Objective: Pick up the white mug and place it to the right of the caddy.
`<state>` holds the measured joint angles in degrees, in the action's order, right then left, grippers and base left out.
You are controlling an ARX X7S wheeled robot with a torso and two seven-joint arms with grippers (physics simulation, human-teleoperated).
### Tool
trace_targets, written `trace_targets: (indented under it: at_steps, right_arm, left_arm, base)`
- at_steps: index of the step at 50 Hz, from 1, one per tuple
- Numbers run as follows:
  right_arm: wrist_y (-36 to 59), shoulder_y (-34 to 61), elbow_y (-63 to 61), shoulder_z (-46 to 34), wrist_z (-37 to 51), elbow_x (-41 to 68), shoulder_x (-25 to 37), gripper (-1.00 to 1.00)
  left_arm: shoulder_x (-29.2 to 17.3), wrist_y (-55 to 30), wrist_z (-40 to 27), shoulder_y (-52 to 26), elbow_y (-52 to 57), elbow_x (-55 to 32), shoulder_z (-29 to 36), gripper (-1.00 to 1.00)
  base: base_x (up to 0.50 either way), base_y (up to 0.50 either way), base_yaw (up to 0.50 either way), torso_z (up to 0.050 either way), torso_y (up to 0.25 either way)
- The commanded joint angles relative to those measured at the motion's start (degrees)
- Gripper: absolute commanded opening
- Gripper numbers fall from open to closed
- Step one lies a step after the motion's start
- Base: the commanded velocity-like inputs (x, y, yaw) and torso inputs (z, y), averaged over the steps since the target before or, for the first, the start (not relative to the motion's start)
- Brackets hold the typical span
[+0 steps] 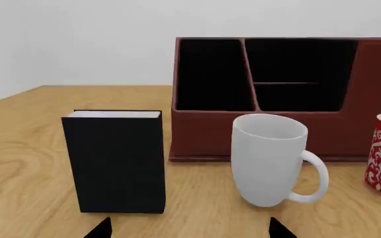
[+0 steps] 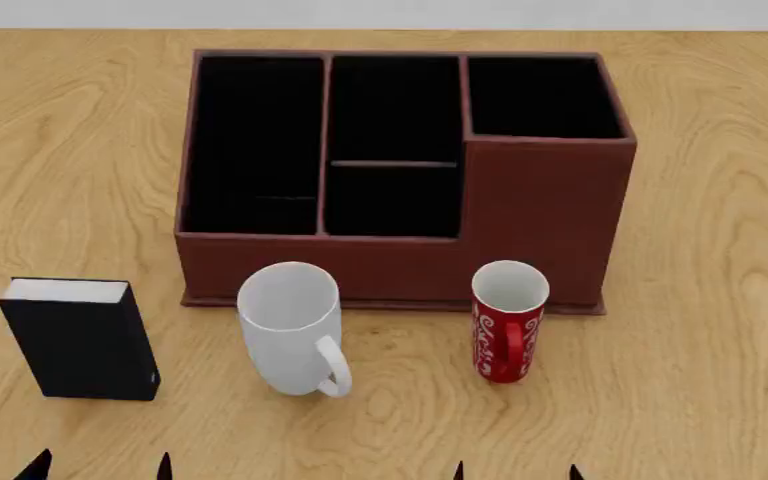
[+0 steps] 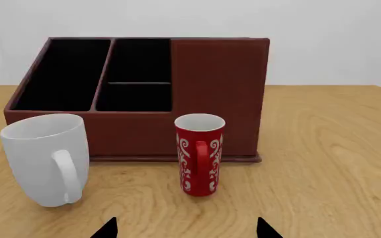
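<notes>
Both pincers point(image 2: 101, 465) point(image 2: 515, 470) stood open, empty; reaching for the mug point(image 2: 291, 325), you risked toppling the red mug point(image 2: 508, 320).

Very little of the robot is showing: only black, pointed fingertips. In the head view, the left gripper point(image 2: 101, 467) is showing two small dark spikes at about 7 o'clock, and the right gripper point(image 2: 516, 471) two more near 5 o'clock.

A wood-grain tabletop point(image 2: 704, 330) fills the head view. The caddy point(image 2: 544, 215) stands at upper centre; below it the white mug point(image 2: 291, 330), the red mug point(image 2: 507, 325) and, lower left, a black box point(image 2: 84, 345).
</notes>
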<state>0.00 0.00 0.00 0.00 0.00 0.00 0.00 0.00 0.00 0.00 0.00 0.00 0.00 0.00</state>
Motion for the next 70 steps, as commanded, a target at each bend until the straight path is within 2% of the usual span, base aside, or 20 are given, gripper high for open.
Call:
trace_targets:
  at_steps: [1,2,3,4,7,10,19,26,31,46,54,70]
  right_arm:
    - [0.00,0.00,0.00,-0.72,0.72,0.00,0.54,1.00]
    - [0.89,0.00,-0.36,-0.13,0.05,2.66,0.45,1.00]
    - [0.88,-0.20,-0.43,-1.64,-4.49,5.56,1.83,1.00]
    - [1.97,-0.03,-0.49,0.01,0.24,4.51,0.99,1.00]
    - [0.73,0.41,0.31,-0.88,0.54,3.72,2.36,1.00]
    - [5.12,-0.58,-4.82,-0.53,-1.88,8.09,3.71,1.00]
    - [16.29,1.36,-13.16,-1.00,0.59,7.01,7.27,1.00]
    - [26.91,3.98,-21.75,-0.94,0.69,8.73,9.56,1.00]
    - [34.47,6.42,-27.95,-1.28,0.95,9.13,11.55,1.00]
    - [50.28,15.92,-36.09,-1.09,1.39,11.53,15.14,1.00]
    - [52.05,16.40,-37.72,-0.98,1.61,12.02,15.55,1.00]
    - [52.30,16.18,-38.82,-0.75,1.63,12.95,15.76,1.00]
  left_arm:
    - [-0.57,0.00,-0.64,0.00,0.00,-0.56,0.00,1.00]
    - [-0.54,-0.34,-0.73,0.01,0.26,-0.71,0.59,1.00]
    - [-0.89,-0.40,-1.04,0.10,0.51,-1.22,0.97,1.00]
    - [-0.89,-0.40,-1.04,0.10,0.51,-1.22,0.97,1.00]
    - [-1.60,-0.91,-1.08,0.28,1.73,-2.68,1.92,1.00]
    - [-2.00,-2.95,-2.65,-0.13,3.73,-2.35,2.49,1.00]
    - [-3.63,-7.93,-4.26,0.12,13.28,-2.57,4.08,1.00]
    - [-4.68,-14.60,-3.82,-2.01,17.63,-4.65,4.72,1.00]
    - [-5.73,-19.46,-5.22,-2.77,25.05,-4.00,4.93,1.00]
    - [-7.61,-33.68,-6.44,-8.71,35.69,-5.53,5.85,1.00]
    - [-7.94,-36.58,-7.05,-9.78,38.34,-6.05,6.33,1.00]
    - [-8.43,-35.85,-7.99,-9.05,39.32,-6.85,6.38,1.00]
  base:
    - [0.00,0.00,0.00,0.000,0.000]
    - [0.00,0.00,0.00,0.000,0.000]
    - [0.00,0.00,0.00,0.000,0.000]
    - [0.00,0.00,0.00,0.000,0.000]
    - [0.00,0.00,0.00,0.000,0.000]
    - [0.00,0.00,0.00,0.000,0.000]
    - [0.00,0.00,0.00,0.000,0.000]
    - [0.00,0.00,0.00,0.000,0.000]
    - [0.00,0.00,0.00,0.000,0.000]
    - [0.00,0.00,0.00,0.000,0.000]
    - [0.00,0.00,0.00,0.000,0.000]
    - [0.00,0.00,0.00,0.000,0.000]
